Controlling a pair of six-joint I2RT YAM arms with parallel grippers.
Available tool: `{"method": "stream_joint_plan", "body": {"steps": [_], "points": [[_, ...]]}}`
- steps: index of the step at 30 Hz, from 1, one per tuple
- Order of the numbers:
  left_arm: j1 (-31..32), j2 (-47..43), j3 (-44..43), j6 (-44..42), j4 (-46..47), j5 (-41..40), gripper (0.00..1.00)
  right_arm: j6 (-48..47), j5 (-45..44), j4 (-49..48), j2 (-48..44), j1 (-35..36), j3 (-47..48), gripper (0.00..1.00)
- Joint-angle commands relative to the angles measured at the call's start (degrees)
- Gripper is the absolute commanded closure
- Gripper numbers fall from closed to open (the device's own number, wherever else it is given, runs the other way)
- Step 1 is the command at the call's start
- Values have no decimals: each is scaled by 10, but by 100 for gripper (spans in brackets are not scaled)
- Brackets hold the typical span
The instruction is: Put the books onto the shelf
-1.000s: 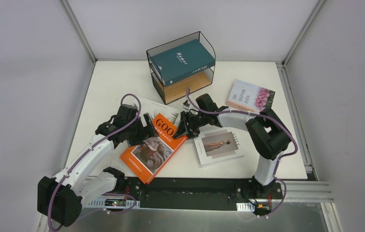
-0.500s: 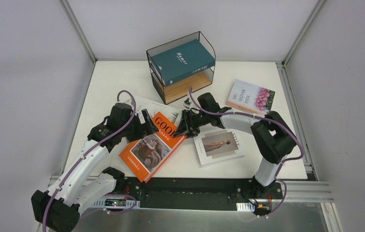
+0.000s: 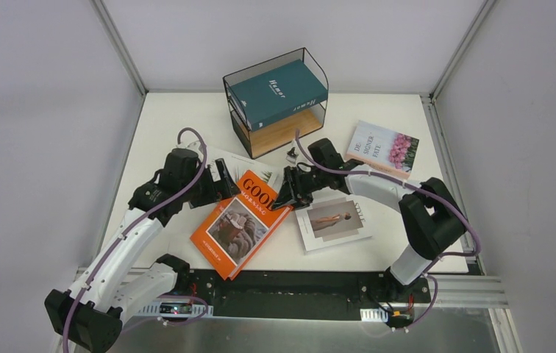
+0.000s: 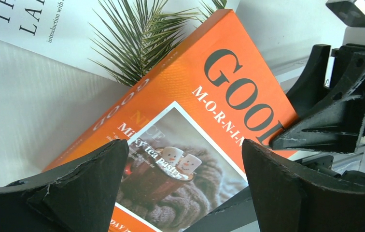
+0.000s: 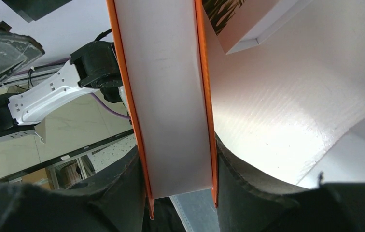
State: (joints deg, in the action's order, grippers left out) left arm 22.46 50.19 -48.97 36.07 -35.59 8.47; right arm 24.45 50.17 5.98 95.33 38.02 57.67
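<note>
Moved: orange book [image 3: 240, 224] has shifted slightly right; right elbow has swung outward.
Right gripper [image 5: 180, 169]: clamped on the orange book's far-right edge.
Left gripper [image 4: 183, 183]: fingers wide apart over the book's left side, holding nothing.
Orange book: before the shelf [image 3: 240, 121], overlapping the palm book [image 3: 249, 165].
Teal book [image 3: 279, 92]: on the shelf's upper board.
STYLE book [image 3: 334, 220], flower book [image 3: 382, 147]: flat on the table, right side.

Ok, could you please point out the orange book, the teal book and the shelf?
orange book [image 3: 238, 224]: top view, middle of its front cover.
teal book [image 3: 279, 90]: top view, middle of its cover.
shelf [image 3: 284, 132]: top view, bare lower wooden board.
</note>
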Motion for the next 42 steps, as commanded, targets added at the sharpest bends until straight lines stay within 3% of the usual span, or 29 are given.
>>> {"method": "stream_joint_plan", "body": {"steps": [1,25,42], "points": [[0,4,-27,-30,-9,-4,7,-46,5,61,-39,-10,29,100],[0,41,-52,-70,-9,26,5,-90,25,127,-113,-32,54,100],[0,91,-96,-129,12,120,5,-192,67,257,-141,-77,91,100]]}}
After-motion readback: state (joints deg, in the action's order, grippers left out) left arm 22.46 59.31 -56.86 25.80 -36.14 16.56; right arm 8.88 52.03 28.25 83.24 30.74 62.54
